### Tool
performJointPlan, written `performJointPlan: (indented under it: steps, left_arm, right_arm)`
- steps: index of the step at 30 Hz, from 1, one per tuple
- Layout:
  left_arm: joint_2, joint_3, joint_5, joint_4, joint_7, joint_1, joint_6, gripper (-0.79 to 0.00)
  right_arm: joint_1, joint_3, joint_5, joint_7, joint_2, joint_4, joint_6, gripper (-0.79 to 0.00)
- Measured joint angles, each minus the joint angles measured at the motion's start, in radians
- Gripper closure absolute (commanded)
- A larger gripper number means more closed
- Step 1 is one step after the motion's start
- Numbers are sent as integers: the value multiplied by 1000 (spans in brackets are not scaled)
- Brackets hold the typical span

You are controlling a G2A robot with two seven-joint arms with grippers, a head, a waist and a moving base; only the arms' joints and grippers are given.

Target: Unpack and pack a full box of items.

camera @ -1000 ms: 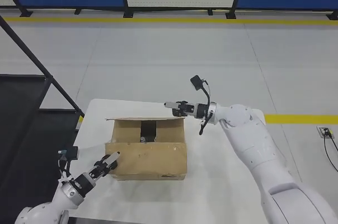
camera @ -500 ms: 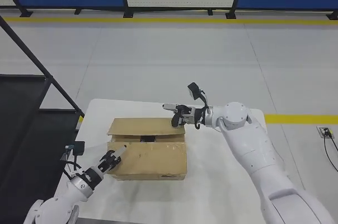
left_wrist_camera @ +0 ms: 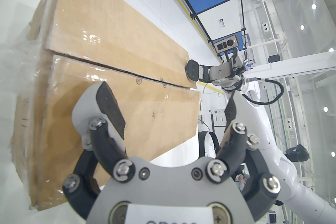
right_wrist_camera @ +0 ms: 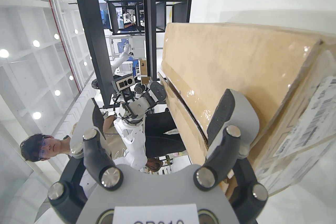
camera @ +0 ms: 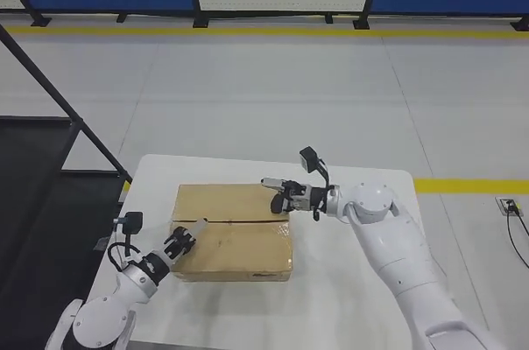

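Right gripper [camera: 273, 194]: unclenched, grasping nothing. One pad lies flat on the far flap [camera: 229, 201] at the right-hand end of the box [camera: 232, 229], close to the seam [camera: 238, 222]; the other finger stands off in the air.

Left gripper [camera: 184, 238]: fingers likewise spread, nothing between them. Set at the opposite end of the box, one finger over the near flap [camera: 238, 245]; whether it presses the card cannot be told.

Box: brown cardboard, standing on the white table [camera: 352, 280], towards its left half.

Change: a second ago the far flap stands upright, with a dark item visible in the opening. Half a second ago it is nearly down. Now it lies flat, edge to edge with the near flap, and the contents are covered. Right gripper has followed the flap down onto the lid; left gripper has moved from the front corner up onto the top.

Meaning for the task: judged to be the packing half, near its end. Lid is folded shut, with no fresh tape seen across the seam. Flaps may spring up once the pads lift, so a hold-down at both ends seems wanted.
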Motion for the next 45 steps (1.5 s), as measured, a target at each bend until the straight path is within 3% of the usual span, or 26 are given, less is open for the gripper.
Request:
performJointPlan:
  steps: [10,15,19,27,34,40,45]
  left_arm:
    - [-3,28,26,11,12,-23,10,-785]
    - [-5,4,-19,5,46,-18,-2,-785]
    - [-5,-79,-125,2,87,17,-38,-785]
    - [-2,-334,-324,17,138,160,-123,-785]
    - [-3,-319,-321,22,141,157,-115,-785]
    - [-14,-260,-407,148,159,145,-44,-785]
    - [-22,-222,-524,239,102,150,-31,-785]
  right_arm:
    - [-99,-2,-26,15,23,-174,63,-785]
    - [-114,-11,-54,1,32,-202,96,-785]
    - [-110,-19,-51,11,35,-189,81,-785]
    - [-108,-26,-52,27,37,-189,41,-785]
    - [-108,-26,-52,27,37,-189,41,-785]
    - [-108,-26,-52,27,37,-189,41,-785]
    - [-108,-26,-52,27,37,-189,41,-785]
